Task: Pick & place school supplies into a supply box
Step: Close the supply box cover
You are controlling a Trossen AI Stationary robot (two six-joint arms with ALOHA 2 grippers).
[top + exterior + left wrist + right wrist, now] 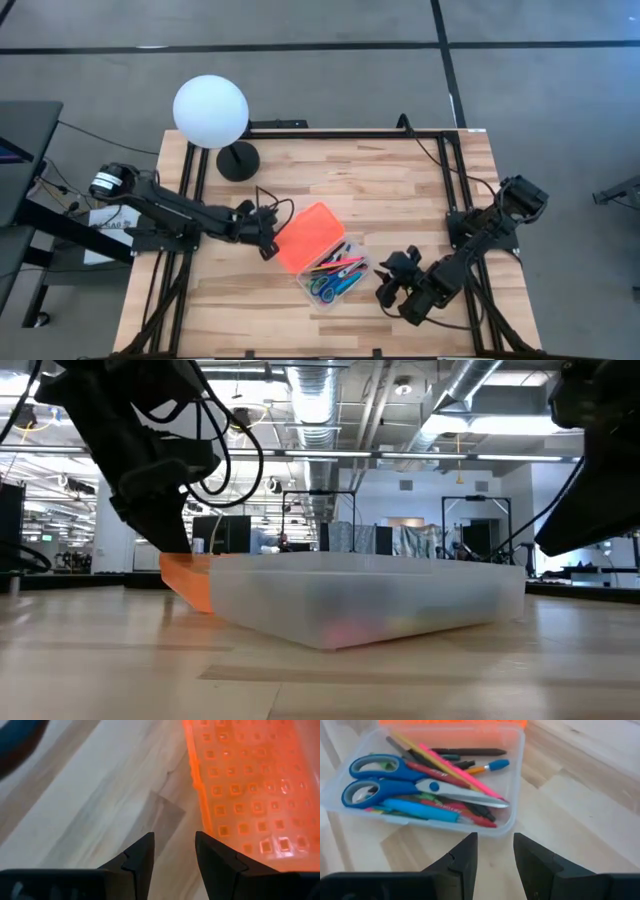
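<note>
The clear supply box stands open near the table's middle. In it lie blue-handled scissors and several pens and pencils. Its orange lid lies flipped back on the box's far-left side, slanting down to the table in the low view. My left gripper is open at the lid's left edge, low over the wood. My right gripper is open just right of the box, facing its wall, with bare table between the fingers. My left gripper slants down at the orange lid's left edge, coming from the table's left. One finger overlaps the lid's corner in the wrist view, but I cannot tell whether it touches. Nothing lies between the fingers.
A white globe lamp on a black round base stands at the far left of the table. Black frame rails run along the left and right edges. Bare wood lies in front of the box and at the far right.
</note>
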